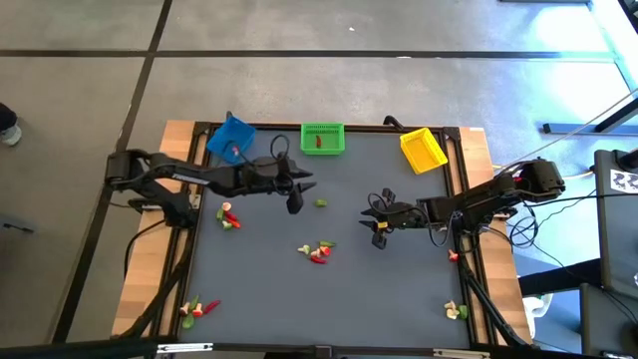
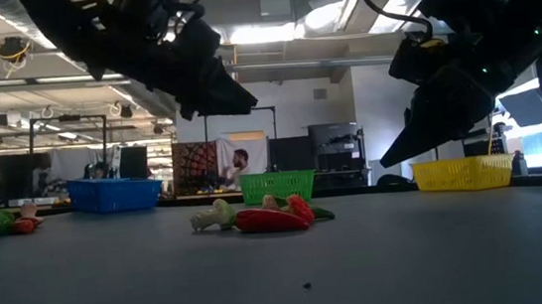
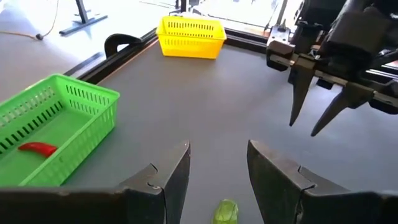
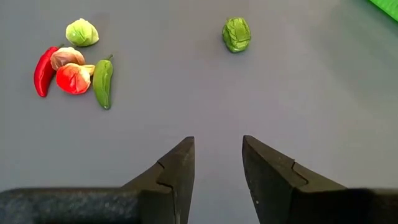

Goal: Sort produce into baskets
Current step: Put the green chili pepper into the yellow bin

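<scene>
My left gripper (image 1: 296, 202) (image 3: 219, 146) hovers open over the mat's middle, near the far side. A green leafy piece of produce (image 1: 321, 202) (image 3: 225, 211) lies on the mat just ahead of it, untouched; the left wrist view shows it between the two fingers. My right gripper (image 1: 374, 221) (image 4: 217, 140) stands open to the right of that piece (image 4: 236, 34), facing it, with nothing between its fingers. The blue basket (image 1: 230, 140), green basket (image 1: 322, 138) and yellow basket (image 1: 423, 150) stand along the far edge. A red pepper (image 3: 38, 148) lies in the green basket (image 3: 56, 124).
Small heaps of red, green and whitish produce lie on the mat: at the left (image 1: 229, 216), in the middle (image 1: 317, 251) (image 4: 74, 65), at the near left corner (image 1: 197, 309) and near right corner (image 1: 455, 311). Open mat lies between the heaps.
</scene>
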Motion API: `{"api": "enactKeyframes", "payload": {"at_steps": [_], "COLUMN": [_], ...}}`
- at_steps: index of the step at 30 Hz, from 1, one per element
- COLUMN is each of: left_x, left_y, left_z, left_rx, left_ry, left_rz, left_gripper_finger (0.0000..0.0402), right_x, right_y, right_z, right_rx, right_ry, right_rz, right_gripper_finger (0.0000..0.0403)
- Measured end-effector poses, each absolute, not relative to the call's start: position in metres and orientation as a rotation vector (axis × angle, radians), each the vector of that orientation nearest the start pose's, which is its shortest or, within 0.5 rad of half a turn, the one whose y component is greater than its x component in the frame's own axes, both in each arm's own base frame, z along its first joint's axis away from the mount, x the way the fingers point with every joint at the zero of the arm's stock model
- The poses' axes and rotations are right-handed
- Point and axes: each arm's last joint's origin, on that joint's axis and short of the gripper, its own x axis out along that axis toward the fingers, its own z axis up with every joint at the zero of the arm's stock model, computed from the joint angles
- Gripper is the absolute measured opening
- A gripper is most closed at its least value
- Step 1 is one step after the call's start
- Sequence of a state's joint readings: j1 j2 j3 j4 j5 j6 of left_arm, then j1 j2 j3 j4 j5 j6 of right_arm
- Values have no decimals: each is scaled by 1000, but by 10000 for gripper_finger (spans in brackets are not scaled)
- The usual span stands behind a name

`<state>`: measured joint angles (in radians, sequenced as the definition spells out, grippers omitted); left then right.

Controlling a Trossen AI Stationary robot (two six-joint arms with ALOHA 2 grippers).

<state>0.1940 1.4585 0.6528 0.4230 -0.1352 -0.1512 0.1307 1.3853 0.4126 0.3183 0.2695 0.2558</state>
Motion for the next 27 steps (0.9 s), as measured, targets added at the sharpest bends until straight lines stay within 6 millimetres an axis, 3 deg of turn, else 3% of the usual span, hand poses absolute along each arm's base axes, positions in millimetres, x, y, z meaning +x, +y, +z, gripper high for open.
{"api": "enactKeyframes", "payload": {"at_steps": [4,13,27], "left_x": [296,320,339], "left_y": [59,57,60], "left_z": [196,194,154], "left_rx": [-152,-106,-49], "left_ry": [360,370,489], "left_rz": [343,301,285], "left_gripper_finger": [166,242,237], "right_x": [234,236,240], "right_y": [23,23,23], "right_z": [136,138,146], "right_rx": [118,121,139], "right_ry": [614,589,492], "right_rz": [-214,-212,-229], "right_gripper_finger": [136,136,149]}}
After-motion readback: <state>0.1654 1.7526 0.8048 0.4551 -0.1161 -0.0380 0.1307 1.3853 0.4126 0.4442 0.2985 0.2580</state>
